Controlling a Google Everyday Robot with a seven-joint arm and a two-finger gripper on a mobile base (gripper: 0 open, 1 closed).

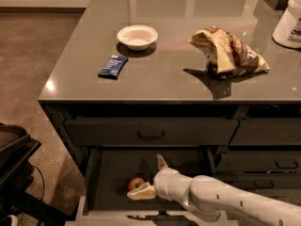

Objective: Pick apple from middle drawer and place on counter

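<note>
The small red apple [135, 182] lies on the floor of the open middle drawer [112, 173], left of centre. My gripper [151, 177] is inside the drawer just right of the apple. It is open, with one pale finger [141, 192] lying low against the apple's front and the other [161, 162] pointing up, well apart from it. The white arm comes in from the lower right. The glossy dark counter [164, 74] lies above the drawers.
On the counter are a white bowl [137, 36], a blue snack bar [113, 66], a crumpled chip bag [228, 52] and a white container [288, 20] at the right edge. A closed handled drawer [150, 133] sits above the open one. Dark base parts [14, 159] stand at left.
</note>
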